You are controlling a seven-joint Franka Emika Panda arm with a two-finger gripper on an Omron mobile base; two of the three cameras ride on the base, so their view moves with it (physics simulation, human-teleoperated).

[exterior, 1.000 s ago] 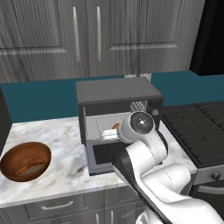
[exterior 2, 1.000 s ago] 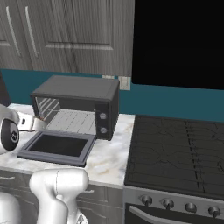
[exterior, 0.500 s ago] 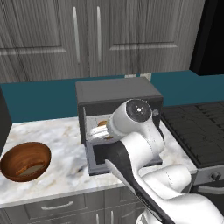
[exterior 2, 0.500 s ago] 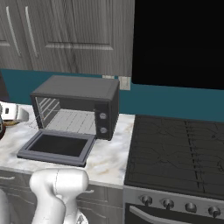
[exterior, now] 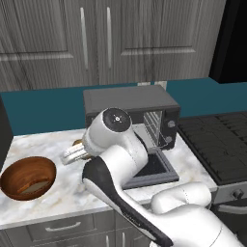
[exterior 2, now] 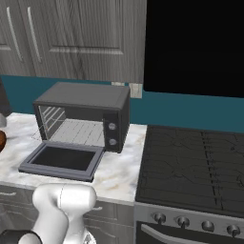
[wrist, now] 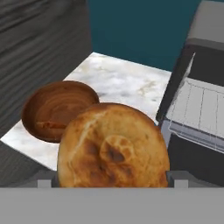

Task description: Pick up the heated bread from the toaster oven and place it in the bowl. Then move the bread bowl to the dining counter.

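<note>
The heated bread (wrist: 113, 151), a domed golden-brown bun, sits large in the hand view with my gripper (wrist: 113, 180) shut on its sides. From the left base view the gripper (exterior: 72, 155) hangs over the marble worktop between oven and bowl, with a sliver of the bun (exterior: 77, 143) showing behind it. The reddish-brown wooden bowl (exterior: 28, 177) (wrist: 59, 109) stands to the left, apart from the gripper and holding no bread. Beside it, the dark grey toaster oven (exterior: 130, 103) (exterior 2: 81, 97) has its glass door (exterior 2: 62, 159) dropped open and its wire rack (exterior 2: 81, 132) bare.
The marble worktop (exterior: 62, 202) ends at a front edge close to the bowl. A black stove (exterior 2: 190, 162) adjoins the oven on the right. Grey wall cabinets (exterior: 96, 43) hang above, and a dark wood-grained panel stands at the far left.
The arm has swung left, out of the toaster oven, carrying the bun to a spot over the worktop beside the bowl. The oven rack is now bare.
</note>
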